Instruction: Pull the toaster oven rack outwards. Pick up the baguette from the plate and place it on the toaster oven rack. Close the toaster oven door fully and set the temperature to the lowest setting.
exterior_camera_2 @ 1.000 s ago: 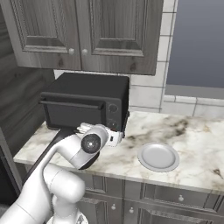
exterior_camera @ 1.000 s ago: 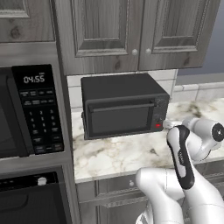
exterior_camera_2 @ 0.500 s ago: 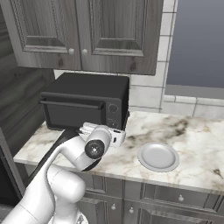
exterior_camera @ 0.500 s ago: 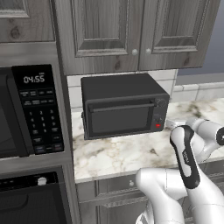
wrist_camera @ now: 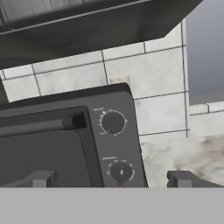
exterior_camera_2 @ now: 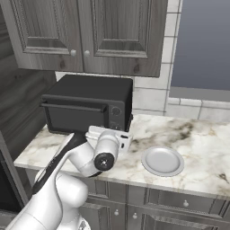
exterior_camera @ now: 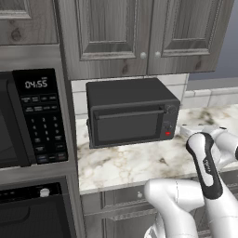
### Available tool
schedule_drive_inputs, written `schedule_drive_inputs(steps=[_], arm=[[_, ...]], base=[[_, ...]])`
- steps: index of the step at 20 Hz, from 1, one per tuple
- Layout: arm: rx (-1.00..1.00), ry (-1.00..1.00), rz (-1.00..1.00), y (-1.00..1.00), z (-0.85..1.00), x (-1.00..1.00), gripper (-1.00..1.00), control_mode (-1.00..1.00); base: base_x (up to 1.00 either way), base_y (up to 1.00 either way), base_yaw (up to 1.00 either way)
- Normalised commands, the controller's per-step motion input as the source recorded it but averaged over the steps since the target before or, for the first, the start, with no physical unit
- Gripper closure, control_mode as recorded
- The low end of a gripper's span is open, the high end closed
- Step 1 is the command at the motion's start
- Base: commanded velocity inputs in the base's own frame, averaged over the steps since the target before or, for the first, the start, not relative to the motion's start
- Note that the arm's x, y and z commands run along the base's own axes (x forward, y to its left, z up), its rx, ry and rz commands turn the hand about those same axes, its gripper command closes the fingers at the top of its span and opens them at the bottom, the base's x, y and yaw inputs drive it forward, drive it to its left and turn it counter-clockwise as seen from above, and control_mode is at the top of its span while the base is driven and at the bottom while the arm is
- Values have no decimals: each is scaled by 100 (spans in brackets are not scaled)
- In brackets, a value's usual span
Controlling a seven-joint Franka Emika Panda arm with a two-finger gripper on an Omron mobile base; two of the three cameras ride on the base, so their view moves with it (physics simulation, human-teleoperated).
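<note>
The toaster oven (exterior_camera: 130,114) is a matte black box at the back of the marble counter, seen also from the other side as the toaster oven (exterior_camera_2: 87,103). Its toaster oven door (exterior_camera: 125,126) stands shut with the bar handle (wrist_camera: 37,125) along its top edge, so the toaster oven rack is hidden. Two round dials (wrist_camera: 113,122) sit on its right strip. My gripper (wrist_camera: 111,180) is open, close in front of those dials, holding nothing. The white plate (exterior_camera_2: 162,160) lies to the oven's right and looks bare. The baguette is out of view.
A larger black microwave (exterior_camera: 30,121) with a keypad is built in on the left. Grey wall cabinets (exterior_camera: 144,32) hang low over the oven. Tiled wall and a window (exterior_camera_2: 202,45) lie to the right. Marble counter (exterior_camera_2: 202,152) extends right of the plate.
My arm has swung a little to the right and away from the oven's control strip. The jaws stay open. The oven and plate have not moved.
</note>
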Motion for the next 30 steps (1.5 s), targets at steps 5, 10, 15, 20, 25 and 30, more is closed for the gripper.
schedule_drive_inputs(steps=[5,10,15,20,25,30], arm=[[0,0,0,1,-5,9,-100,-100],[0,0,-4,0,-1,0,-100,-100],[0,0,-4,0,0,2,-100,-100],[0,0,-2,-6,-7,2,-100,-100],[0,0,0,-4,-8,0,-100,-100],[0,0,0,-2,-13,6,-100,-100]], base=[[0,0,0],[0,0,0],[0,0,0],[0,0,0],[0,0,0],[0,0,0]])
